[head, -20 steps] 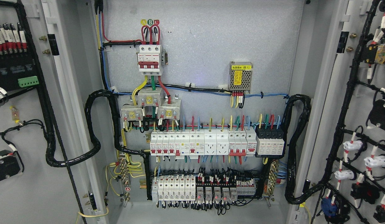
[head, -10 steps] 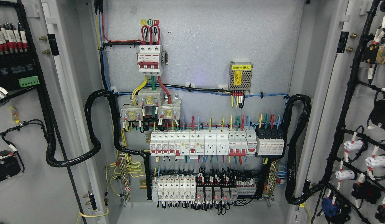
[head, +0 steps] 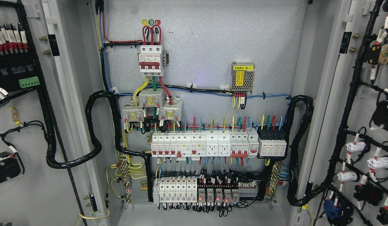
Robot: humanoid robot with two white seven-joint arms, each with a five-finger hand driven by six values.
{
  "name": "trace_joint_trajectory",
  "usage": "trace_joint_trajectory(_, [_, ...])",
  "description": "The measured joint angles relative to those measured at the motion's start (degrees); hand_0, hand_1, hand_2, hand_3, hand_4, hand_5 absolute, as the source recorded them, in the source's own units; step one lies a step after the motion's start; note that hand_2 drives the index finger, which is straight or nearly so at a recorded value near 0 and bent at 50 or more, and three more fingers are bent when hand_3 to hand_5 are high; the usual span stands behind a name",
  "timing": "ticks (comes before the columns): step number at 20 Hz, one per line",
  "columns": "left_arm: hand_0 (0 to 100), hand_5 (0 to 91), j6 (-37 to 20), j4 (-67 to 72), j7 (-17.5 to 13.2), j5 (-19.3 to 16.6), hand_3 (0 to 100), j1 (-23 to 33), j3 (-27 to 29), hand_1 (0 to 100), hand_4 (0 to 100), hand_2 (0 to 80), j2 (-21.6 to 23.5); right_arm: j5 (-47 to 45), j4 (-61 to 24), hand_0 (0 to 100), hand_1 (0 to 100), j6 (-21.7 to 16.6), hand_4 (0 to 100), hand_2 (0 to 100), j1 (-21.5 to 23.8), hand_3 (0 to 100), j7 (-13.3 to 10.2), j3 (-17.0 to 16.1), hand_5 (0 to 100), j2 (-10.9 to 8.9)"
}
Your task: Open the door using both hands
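Standing swung wide at either edge of the cabinet, left door and right door barely shifted from a moment ago, opening apparently done; no hands visible, finger state impossible to tell.

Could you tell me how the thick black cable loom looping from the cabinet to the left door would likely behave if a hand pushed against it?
The black cable loom would probably flex rather than stay rigid, since it hangs in a loose curve. It looks bulky and spiral-wrapped, so likely springy and not limp. Its ends run onto the left door and into the cabinet, so it should swing back, not come free.
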Motion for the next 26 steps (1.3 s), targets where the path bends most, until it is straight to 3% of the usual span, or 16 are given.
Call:
trace_joint_trajectory(4, [30, 0.0, 0.2, -3.1, 7.2, -5.6, 3, 0.0, -3.8, 0, 4, 2.7, -3.1, 2.3, 0.1, 22, 0, 0.4, 0, 0, -1.8, 0, -0.1, 0.4, 0, 1.63])
trace_joint_trajectory(8, [30, 0.0, 0.3, -5.5, 10.5, -14.2, 3, 0.0, -8.6, 0, 4, 2.8, -7.8, 6.6, 0.2, 22, 0, 1.3, 0, 0, -3.7, 0, -0.5, 1.5, 0, 4.57])
trace_joint_trajectory(14, [30, 0.0, 0.1, -7.8, 22.3, -24.8, 3, 0.2, -15.9, 0, 4, 2.8, -14.6, 12.7, 0.3, 22, 0, 4.3, 0, 0, -5.8, 0, -3.1, 4.4, 0, 9.73])
trace_joint_trajectory(18, [30, 0.0, -0.1, -8.8, 24.8, -28.1, 3, 0.3, -20.0, 0, 4, 2.7, -17.5, 14.8, 0.3, 22, 0, 7.0, 0, 0, -6.6, 0, -4.9, 6.9, 0, 12.41])
trace_joint_trajectory(26, [30, 0.0, -0.4, -9.9, 25.6, -30.8, 3, 0.8, -26.2, 0, 4, 2.8, -20.9, 16.5, 0.8, 22, 0, 8.7, 0, 0, -7.5, 0, -6.4, 12.2, 0, 16.88])
